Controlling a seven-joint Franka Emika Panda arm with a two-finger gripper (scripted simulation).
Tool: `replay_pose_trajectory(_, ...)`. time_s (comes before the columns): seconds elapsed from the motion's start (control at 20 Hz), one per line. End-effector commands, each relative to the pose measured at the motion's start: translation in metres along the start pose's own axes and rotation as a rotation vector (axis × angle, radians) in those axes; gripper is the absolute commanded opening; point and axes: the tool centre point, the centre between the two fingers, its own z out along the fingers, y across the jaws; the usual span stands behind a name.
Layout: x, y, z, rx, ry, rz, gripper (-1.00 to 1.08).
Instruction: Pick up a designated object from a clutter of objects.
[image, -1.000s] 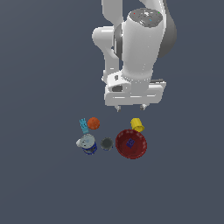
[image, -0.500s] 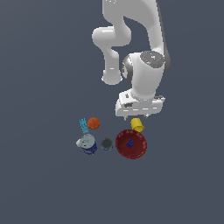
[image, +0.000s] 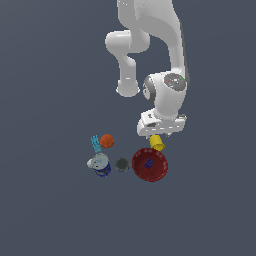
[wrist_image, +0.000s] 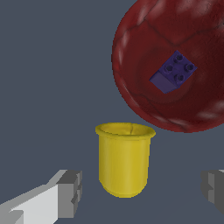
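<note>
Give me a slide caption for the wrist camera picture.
Open hand straddling the yellow cup lying on its side, beside the red bowl holding a blue brick.

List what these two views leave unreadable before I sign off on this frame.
- Exterior view: the claw fingers are hidden behind the wrist body, which also covers part of the yellow cup.
- Wrist view: both fingers are cut by the picture's edges, though they are clearly not touching the cup.
- Wrist view: the red bowl runs off the frame; the rest of the clutter is out of view.
- Exterior view: the blue-and-silver can is too small to read.
</note>
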Motion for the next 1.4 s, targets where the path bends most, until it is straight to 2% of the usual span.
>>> replay_pose_trajectory(0.0,-0.004,-0.004,0.007,0.001,0.000,-0.005,1.00)
replay_pose_trajectory(0.45,-0.006,-0.005,0.015,0.001,-0.001,-0.007,1.00)
replay_pose_trajectory(0.9,-0.007,-0.006,0.051,0.002,-0.001,-0.008,1.00)
replay_pose_trajectory(1.2,-0.007,-0.006,0.061,0.002,-0.001,-0.008,1.00)
replay_pose_trajectory(1.25,-0.007,-0.006,0.061,0.002,-0.001,-0.008,-1.00)
replay_pose_trajectory(1.35,-0.007,-0.006,0.061,0.002,-0.001,-0.008,-1.00)
